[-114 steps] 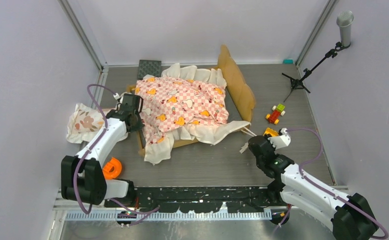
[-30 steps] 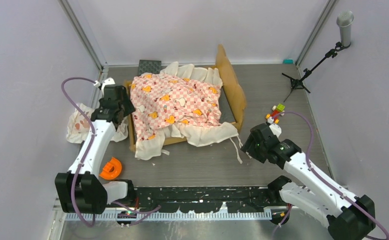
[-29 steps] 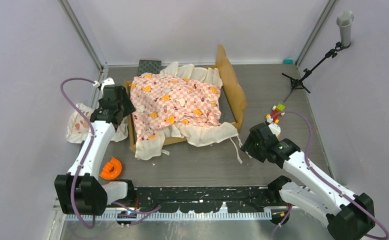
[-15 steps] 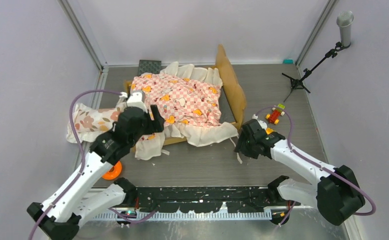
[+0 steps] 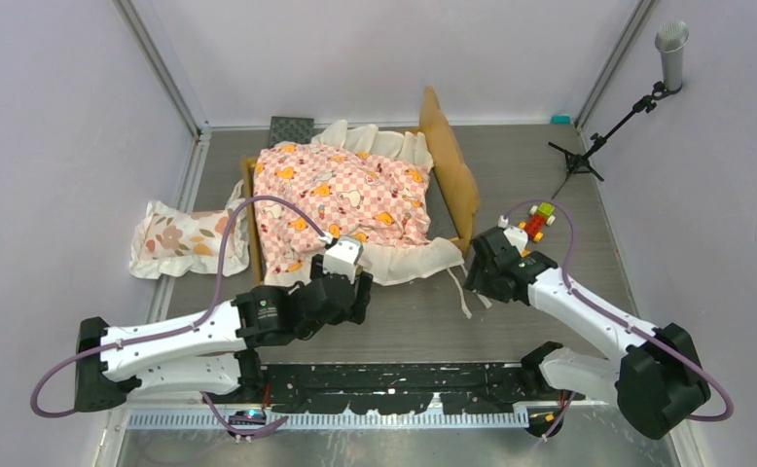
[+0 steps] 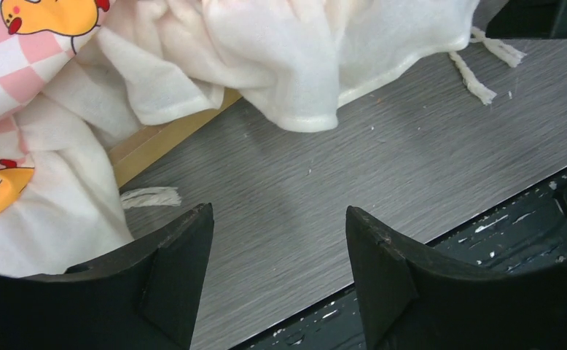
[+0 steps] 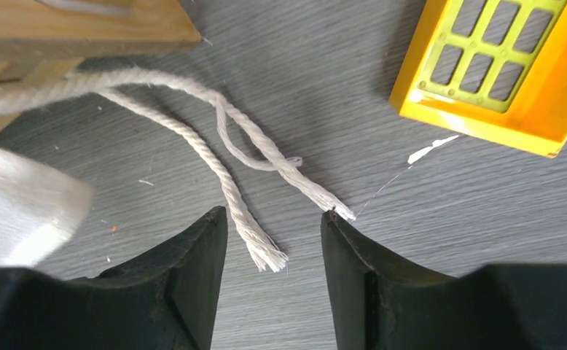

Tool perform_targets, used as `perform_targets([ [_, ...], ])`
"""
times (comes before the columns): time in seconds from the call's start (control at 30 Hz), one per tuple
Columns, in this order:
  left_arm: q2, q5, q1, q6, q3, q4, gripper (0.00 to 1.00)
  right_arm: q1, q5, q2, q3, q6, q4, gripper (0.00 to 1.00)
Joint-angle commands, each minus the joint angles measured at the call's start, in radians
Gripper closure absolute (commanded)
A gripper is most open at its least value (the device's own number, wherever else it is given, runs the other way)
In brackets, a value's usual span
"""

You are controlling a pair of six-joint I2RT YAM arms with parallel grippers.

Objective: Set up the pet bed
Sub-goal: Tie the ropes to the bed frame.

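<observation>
The pet bed (image 5: 457,175) stands at the table's middle, its tan wavy headboard on the right. A pink-checkered ruffled sheet (image 5: 345,199) covers it. My left gripper (image 5: 357,295) hovers open and empty over bare table just in front of the bed; the sheet's white ruffle (image 6: 288,65) and a strip of the wooden frame (image 6: 171,138) lie beyond its tips (image 6: 279,219). At the bed's front right corner my right gripper (image 5: 474,280) is open low over the table, with a white cord's frayed end (image 7: 255,244) lying loose between its fingers (image 7: 273,219). The frame's corner (image 7: 84,29) shows beside it.
A floral pillow (image 5: 185,238) lies left of the bed. A dark grey panel (image 5: 290,129) sits behind the bed. A toy car (image 5: 538,219) and a yellow toy block (image 7: 499,65) lie near the right gripper. A microphone stand (image 5: 598,136) rises at the back right.
My left arm has swung from the pillow side across to the front of the bed. The right gripper has edged toward the bed's front right corner, over the cords.
</observation>
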Motion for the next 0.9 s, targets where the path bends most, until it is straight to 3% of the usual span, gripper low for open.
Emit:
perform_targets([
  [0.0,-0.003,-0.069,-0.02,-0.019,-0.02,0.101,0.32,-0.006,0.065,0.06,0.085,-0.075,-0.003,0.43],
  [0.33,-0.097,-0.086,-0.019,0.008,-0.058,0.077,0.3,-0.06,0.021,0.263,0.118,-0.141,0.103,0.42],
  [0.6,-0.155,-0.095,-0.019,-0.033,-0.102,0.067,0.29,-0.078,-0.021,0.322,0.054,-0.11,0.155,0.44],
  [0.7,-0.154,-0.093,-0.02,-0.038,-0.104,0.065,0.29,-0.08,-0.026,0.307,0.023,-0.085,0.169,0.52],
  [0.87,-0.144,-0.091,-0.019,-0.04,-0.095,0.061,0.29,-0.08,-0.04,0.233,-0.008,-0.052,0.148,0.79],
])
